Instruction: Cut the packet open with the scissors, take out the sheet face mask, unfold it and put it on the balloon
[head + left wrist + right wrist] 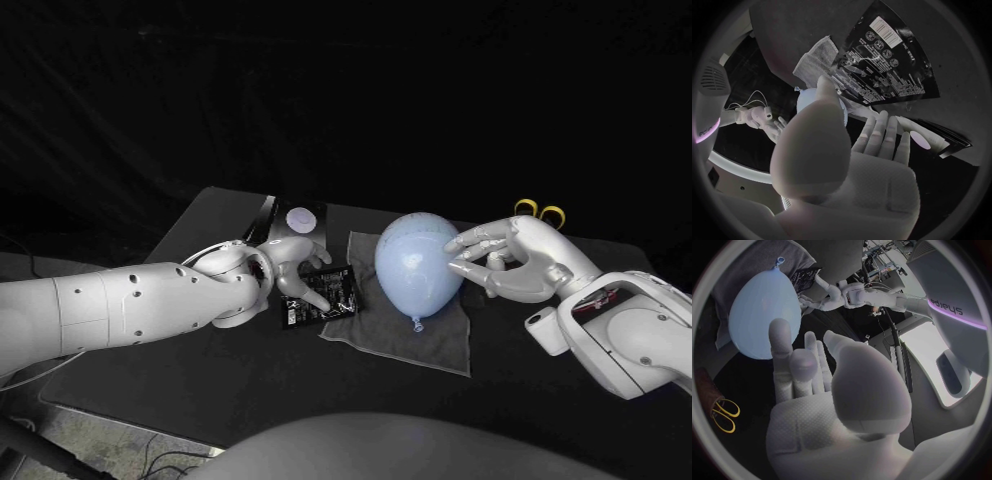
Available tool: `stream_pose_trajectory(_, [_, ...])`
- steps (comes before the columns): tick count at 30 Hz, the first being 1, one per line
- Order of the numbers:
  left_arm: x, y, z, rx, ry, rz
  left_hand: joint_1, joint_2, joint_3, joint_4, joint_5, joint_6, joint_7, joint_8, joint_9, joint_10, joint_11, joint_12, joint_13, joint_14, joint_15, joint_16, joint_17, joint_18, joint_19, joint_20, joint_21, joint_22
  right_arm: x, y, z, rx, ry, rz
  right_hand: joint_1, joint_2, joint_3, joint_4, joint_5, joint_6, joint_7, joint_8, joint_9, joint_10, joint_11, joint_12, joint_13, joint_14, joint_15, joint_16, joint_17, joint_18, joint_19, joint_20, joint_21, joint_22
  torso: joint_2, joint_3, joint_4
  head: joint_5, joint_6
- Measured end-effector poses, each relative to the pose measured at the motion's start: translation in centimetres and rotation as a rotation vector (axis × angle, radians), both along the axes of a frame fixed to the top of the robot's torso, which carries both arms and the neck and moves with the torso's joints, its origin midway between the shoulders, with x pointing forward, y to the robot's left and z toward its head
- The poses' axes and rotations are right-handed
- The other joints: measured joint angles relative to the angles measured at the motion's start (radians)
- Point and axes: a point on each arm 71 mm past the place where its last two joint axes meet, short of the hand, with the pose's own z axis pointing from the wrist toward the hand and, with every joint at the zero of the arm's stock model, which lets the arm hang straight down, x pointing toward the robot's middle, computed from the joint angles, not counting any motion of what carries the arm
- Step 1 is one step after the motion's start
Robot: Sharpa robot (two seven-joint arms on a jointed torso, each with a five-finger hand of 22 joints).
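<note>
The packet [320,296] lies flat just left of the balloon [417,264], touching the grey cloth [418,338]. The left hand [296,255] hangs over its far edge, fingers [879,134] slightly bent, close together, empty; better to pinch that edge and lift, leaving one side free for cutting. The right hand [508,262], fingers [786,355] apart and empty, sits by the balloon; the scissors [539,211] lie beyond it, far right. Open worktop [289,380] lies near.
</note>
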Motion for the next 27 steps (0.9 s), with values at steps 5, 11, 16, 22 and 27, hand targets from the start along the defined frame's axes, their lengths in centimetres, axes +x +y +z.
stream_pose_trajectory(5, [-0.8,-0.3,-0.9,0.022,0.015,0.024,-0.001,-0.001,-0.003,-0.003,0.000,-0.073,-0.007,-0.025,-0.023,-0.043,0.014,-0.012,-0.005,-0.075,0.013,-0.057,-0.053,0.000,-0.027,-0.001,0.000,-0.003,0.0,-0.1,-0.1,-0.001,0.005,-0.004,-0.003,-0.003,0.000,0.000,0.000,-0.004,0.003,0.000,0.000,-0.007,0.000,0.000,-0.001,-0.004,0.004,-0.001,-0.015,0.000,-0.009,0.001,-0.009,-0.010,0.000,0.0001,0.0003,-0.001,-0.002])
stream_pose_trajectory(11, [-1.5,-0.2,-2.0,0.045,0.028,0.052,-0.001,-0.001,-0.004,-0.001,0.000,-0.168,-0.015,-0.058,-0.055,-0.105,0.038,-0.035,-0.006,-0.147,0.034,-0.109,-0.099,0.000,-0.039,0.000,-0.004,-0.004,0.1,-0.2,-0.1,0.001,0.012,-0.011,-0.005,-0.005,0.000,0.000,0.000,-0.009,0.008,0.000,0.000,-0.017,0.005,0.000,-0.002,-0.019,0.007,-0.026,-0.046,-0.005,-0.032,0.003,-0.037,-0.036,0.000,0.0006,-0.0002,0.001,-0.005])
stream_pose_trajectory(16, [-1.8,-0.2,-2.4,0.057,0.023,0.063,-0.001,-0.001,-0.006,0.000,0.000,-0.202,-0.018,-0.070,-0.063,-0.157,0.029,-0.052,-0.007,-0.197,0.030,-0.143,-0.129,0.000,-0.054,-0.003,-0.004,-0.004,0.1,-0.4,-0.2,0.005,0.021,-0.020,-0.009,-0.001,0.000,0.000,0.000,-0.014,0.010,0.000,0.000,-0.023,0.009,0.000,-0.003,-0.030,0.009,-0.054,-0.081,-0.007,-0.054,0.007,-0.071,-0.067,0.000,0.0009,-0.0010,0.003,-0.007])
stream_pose_trajectory(22, [-2.2,-0.8,-2.5,0.061,0.022,0.052,-0.001,-0.001,-0.006,0.000,0.000,-0.211,-0.020,-0.070,-0.062,-0.237,0.020,-0.066,-0.009,-0.253,0.016,-0.177,-0.161,0.000,-0.084,-0.002,-0.008,-0.009,0.2,-0.5,-0.2,0.009,0.034,-0.025,-0.009,-0.001,0.000,0.000,0.000,-0.014,0.010,0.000,0.000,-0.023,0.009,0.000,-0.003,-0.041,0.013,-0.076,-0.110,-0.005,-0.069,0.009,-0.095,-0.091,0.000,0.0012,-0.0011,0.002,-0.009])
stream_pose_trajectory(27, [-2.7,-1.2,-2.9,0.072,0.032,0.043,-0.001,-0.001,-0.006,0.000,0.000,-0.211,-0.020,-0.070,-0.060,-0.270,0.015,-0.066,-0.009,-0.267,0.009,-0.184,-0.170,0.000,-0.110,-0.003,-0.012,-0.012,0.2,-0.5,-0.4,0.012,0.048,-0.025,-0.009,-0.001,0.000,0.000,0.000,-0.014,0.010,0.000,-0.001,-0.023,0.009,0.000,-0.003,-0.045,0.009,-0.077,-0.114,0.004,-0.069,0.009,-0.095,-0.093,0.000,0.0019,-0.0014,0.001,-0.011])
